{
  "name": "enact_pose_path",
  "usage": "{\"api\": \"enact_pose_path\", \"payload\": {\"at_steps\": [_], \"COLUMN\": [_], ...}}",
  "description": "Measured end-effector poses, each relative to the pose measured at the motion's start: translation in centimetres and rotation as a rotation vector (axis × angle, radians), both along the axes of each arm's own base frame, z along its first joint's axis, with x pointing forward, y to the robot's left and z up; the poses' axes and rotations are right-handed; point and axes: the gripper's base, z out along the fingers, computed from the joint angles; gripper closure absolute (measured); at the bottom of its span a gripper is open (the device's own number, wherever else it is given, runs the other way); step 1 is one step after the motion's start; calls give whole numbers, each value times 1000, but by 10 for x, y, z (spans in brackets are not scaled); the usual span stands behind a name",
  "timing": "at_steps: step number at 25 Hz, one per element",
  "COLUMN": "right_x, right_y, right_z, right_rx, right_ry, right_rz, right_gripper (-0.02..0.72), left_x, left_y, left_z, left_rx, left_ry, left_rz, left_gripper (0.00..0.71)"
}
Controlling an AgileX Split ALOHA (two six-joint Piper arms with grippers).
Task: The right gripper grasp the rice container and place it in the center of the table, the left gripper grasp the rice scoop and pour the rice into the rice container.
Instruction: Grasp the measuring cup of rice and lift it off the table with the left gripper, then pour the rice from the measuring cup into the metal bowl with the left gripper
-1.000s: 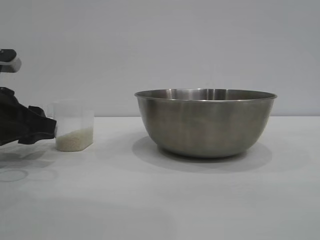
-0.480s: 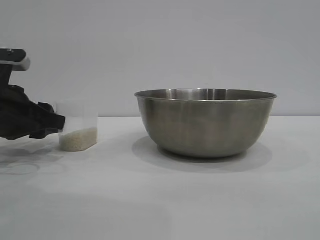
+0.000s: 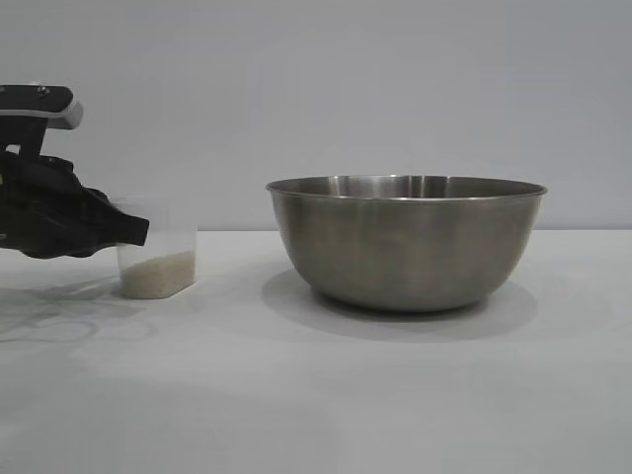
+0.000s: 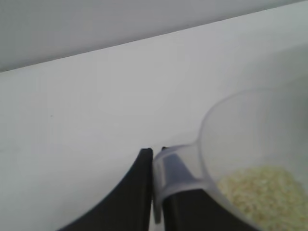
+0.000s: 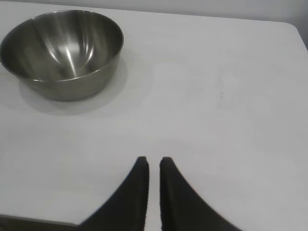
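At the left of the exterior view, my left gripper (image 3: 126,233) is shut on the side handle of the rice scoop (image 3: 160,259), a small translucent cup whose base sits at table level. The rice (image 3: 156,275) lies in its bottom. In the left wrist view the handle (image 4: 167,174) is pinched between the black fingers (image 4: 140,192), and the rice (image 4: 263,192) shows inside the cup. The rice container (image 3: 407,242), a wide steel bowl, stands on the white table (image 3: 316,395) right of centre and looks empty (image 5: 62,48). My right gripper (image 5: 154,161) hovers over bare table away from the bowl, shut with only a thin slit and nothing in it.
A plain grey wall backs the table. The table's far edge and a rounded corner (image 5: 293,26) show in the right wrist view. A bare stretch of table (image 3: 232,286) separates the scoop from the bowl.
My left gripper has closed on the scoop's handle while rising and shifting right. The scoop has slid a little toward the bowl. The bowl has not moved.
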Motion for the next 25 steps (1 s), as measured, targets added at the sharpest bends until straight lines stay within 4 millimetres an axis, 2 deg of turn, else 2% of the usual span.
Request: {"api": "enact_pose_path", "payload": {"at_steps": [8,12,19,25], "right_x": [0,0,0,0], "right_y": [0,0,0,0], "right_z": [0,0,0,0], "right_rx": [0,0,0,0], "right_ry": [0,0,0,0], "right_rz": [0,0,0,0], "right_gripper": [650,650,650,650], "left_x": [1,7,31,42], "left_y": [-6,-16,-51,-91], "left_z": [50,70,110,130], "left_rx": [-6,35,126,386], "left_ry": [-143,-237,-454,-559], "left_rz": [-63,-166,-321,-460], "left_gripper": [710,710,710,710]}}
